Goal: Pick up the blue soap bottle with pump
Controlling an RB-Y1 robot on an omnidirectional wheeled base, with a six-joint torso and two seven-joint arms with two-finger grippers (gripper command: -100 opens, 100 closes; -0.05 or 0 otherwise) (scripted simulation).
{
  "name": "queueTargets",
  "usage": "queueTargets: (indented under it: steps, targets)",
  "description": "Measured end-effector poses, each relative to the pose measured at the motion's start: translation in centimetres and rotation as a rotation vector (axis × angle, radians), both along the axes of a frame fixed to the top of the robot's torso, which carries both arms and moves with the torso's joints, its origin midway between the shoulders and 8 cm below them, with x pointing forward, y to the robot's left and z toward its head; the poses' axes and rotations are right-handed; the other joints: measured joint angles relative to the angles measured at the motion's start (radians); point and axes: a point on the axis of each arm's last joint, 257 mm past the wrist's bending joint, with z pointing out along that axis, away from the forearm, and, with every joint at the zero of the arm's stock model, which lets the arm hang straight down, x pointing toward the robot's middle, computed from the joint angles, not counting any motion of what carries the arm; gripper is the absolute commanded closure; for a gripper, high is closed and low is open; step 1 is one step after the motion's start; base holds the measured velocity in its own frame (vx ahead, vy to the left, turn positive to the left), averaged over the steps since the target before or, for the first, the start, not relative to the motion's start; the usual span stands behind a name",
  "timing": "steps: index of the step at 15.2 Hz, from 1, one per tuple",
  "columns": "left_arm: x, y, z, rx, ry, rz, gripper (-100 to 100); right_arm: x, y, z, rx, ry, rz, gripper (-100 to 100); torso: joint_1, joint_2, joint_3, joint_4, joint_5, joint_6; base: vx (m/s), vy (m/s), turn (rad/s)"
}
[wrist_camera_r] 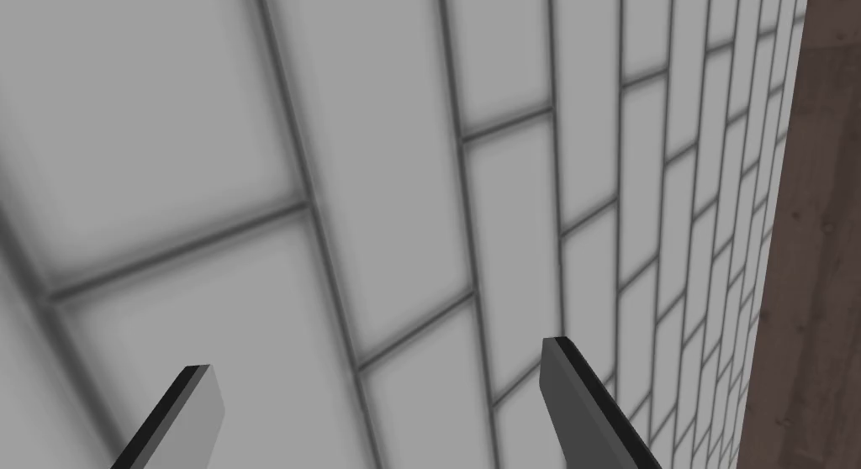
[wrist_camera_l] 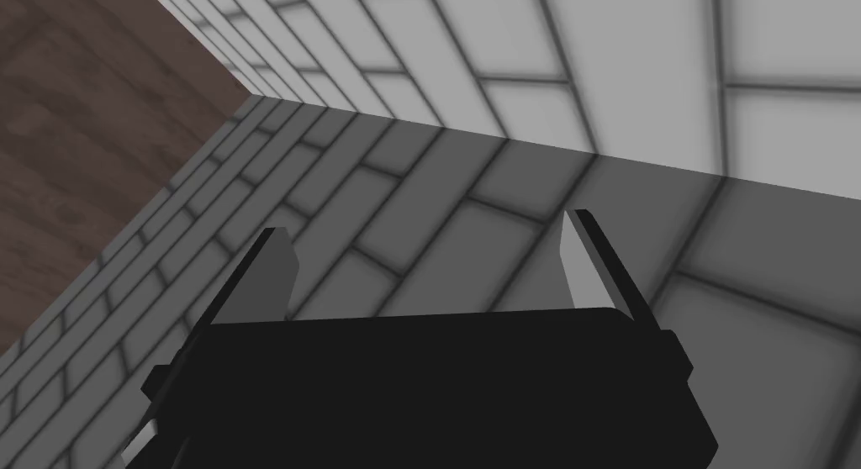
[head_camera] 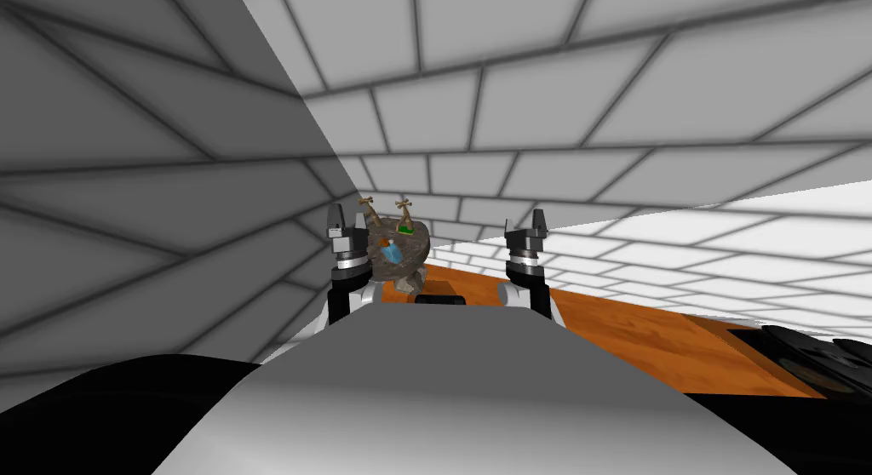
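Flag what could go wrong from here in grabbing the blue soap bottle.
1. The blue soap bottle sits inside the stone-coloured basin, near two taps and a green item; a reaching arm may knock them.
2. The left gripper and right gripper are open but face tiled wall, so either needs a big turn that could clip the basin's rim.

Floor (head_camera: 630, 325): orange wood, visible grain, smooth. Basin (head_camera: 412, 259): mottled grey-brown stone look, rough. Taps (head_camera: 404, 208): brass-coloured metal. Wall (head_camera: 511, 112): matt grey tile. Bottle (head_camera: 392, 252): blue, finish unclear.
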Motion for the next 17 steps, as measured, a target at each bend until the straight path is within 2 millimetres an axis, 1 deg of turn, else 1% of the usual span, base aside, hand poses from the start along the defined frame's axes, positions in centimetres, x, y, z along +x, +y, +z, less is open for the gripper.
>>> queueTargets:
  steps: [2, 5, 9, 15, 17]
  targets:
    - [0.3, 0.0, -0.4, 0.024, 0.025, -0.007, -100, 0.0, 0.0, 0.0, 0.000, 0.000, 0.000, 0, -0.002, -0.001, 0.000, 0.000, 0.000, 0.000, 0.022, -0.051, -0.060]
    - [1.0, 0.3, -1.7, 0.060, 0.087, -0.010, -100, 0.0, 0.0, 0.0, 0.000, 0.000, 0.000, 0, -0.004, -0.002, -0.001, 0.000, -0.001, 0.000, 0.035, -0.067, -0.049]
    - [1.9, 1.6, -3.9, 0.090, 0.189, 0.006, -100, 0.0, 0.0, 0.0, 0.000, 0.000, 0.000, 0, -0.006, -0.003, -0.002, -0.001, -0.001, 0.000, 0.036, -0.080, -0.056]
    - [3.0, 4.7, -7.4, 0.112, 0.341, 0.050, -100, 0.0, 0.0, 0.0, 0.000, 0.000, 0.000, 0, -0.007, -0.003, -0.002, -0.001, -0.001, 0.000, 0.039, -0.080, -0.059]
    - [3.1, 5.3, -8.4, 0.113, 0.382, 0.063, -100, 0.0, 0.0, 0.0, 0.000, 0.000, 0.000, 0, -0.005, -0.003, -0.002, -0.001, -0.001, 0.000, 0.040, -0.064, -0.067]
